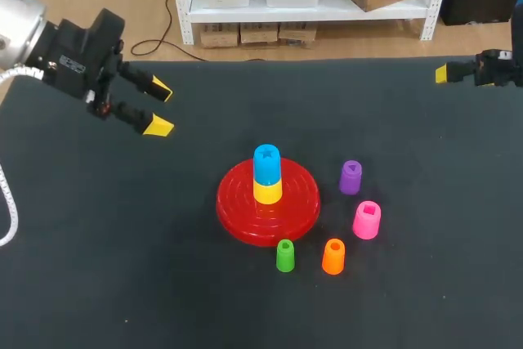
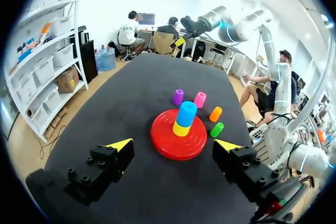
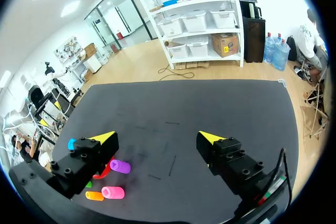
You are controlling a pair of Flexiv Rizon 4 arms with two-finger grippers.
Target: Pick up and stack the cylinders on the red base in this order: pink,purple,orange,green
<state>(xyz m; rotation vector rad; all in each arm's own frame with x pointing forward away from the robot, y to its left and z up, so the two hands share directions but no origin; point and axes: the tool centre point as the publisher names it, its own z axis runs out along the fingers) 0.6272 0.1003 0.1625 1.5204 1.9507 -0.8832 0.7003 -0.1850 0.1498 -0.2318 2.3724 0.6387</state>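
The red base point(image 1: 237, 212) lies mid-table and carries a yellow cylinder point(image 1: 267, 191) with a blue one point(image 1: 266, 163) on top. To its right stand the purple cylinder point(image 1: 350, 177) and the pink cylinder point(image 1: 367, 220). The orange point(image 1: 333, 256) and green point(image 1: 284, 256) cylinders stand at its front. My left gripper point(image 1: 159, 109) hovers open at the far left, well apart from the base point(image 2: 164, 144). My right gripper point(image 1: 445, 73) is at the far right edge, open point(image 3: 157, 138) and holding nothing. Well away from it lie the purple point(image 3: 119, 167), pink point(image 3: 113, 192) and orange point(image 3: 94, 196) cylinders.
The black table top point(image 1: 122, 267) spreads wide around the base. Its far edge runs behind both grippers. The four loose cylinders cluster to the right and front of the base.
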